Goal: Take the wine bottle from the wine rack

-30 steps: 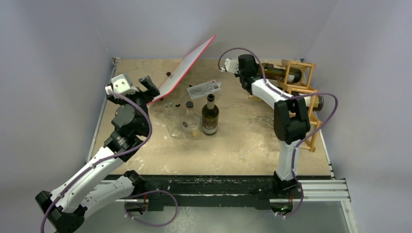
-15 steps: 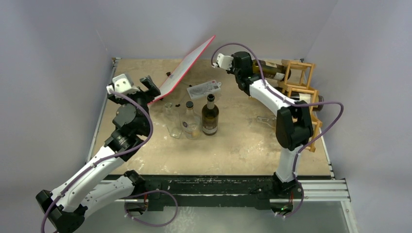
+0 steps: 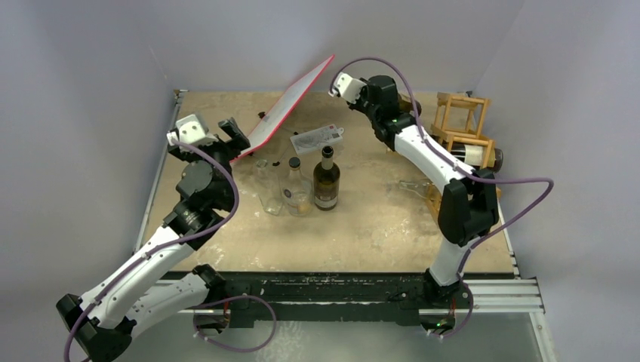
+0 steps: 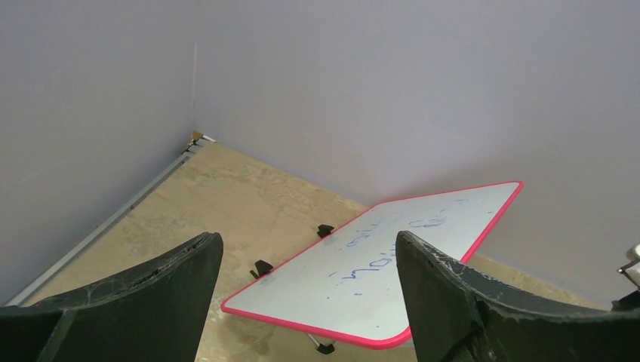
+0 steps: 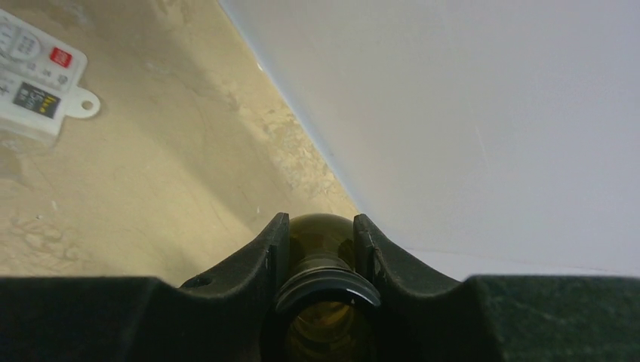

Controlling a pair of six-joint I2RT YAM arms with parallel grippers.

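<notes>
The wine rack (image 3: 462,128), a lattice of thin light-brown wooden bars, stands at the far right of the table. My right gripper (image 3: 398,104) is left of the rack and shut on the neck of an olive-green wine bottle (image 3: 413,106), held lying toward the rack; the arm hides most of it. In the right wrist view the jaws (image 5: 321,222) clamp the neck just behind the bottle's mouth (image 5: 327,292). My left gripper (image 3: 230,128) is open and empty at the far left, also seen in the left wrist view (image 4: 309,249).
A second bottle (image 3: 480,155) lies in a lower cell of the rack. A red-edged whiteboard (image 3: 290,105) leans at the back. A white remote-like device (image 3: 317,139), a dark bottle (image 3: 326,181), a clear bottle (image 3: 296,190) and a glass (image 3: 268,188) are mid-table.
My right gripper has drawn the green bottle leftward out of the rack's top cell, which now stands empty. The left arm has not moved.
</notes>
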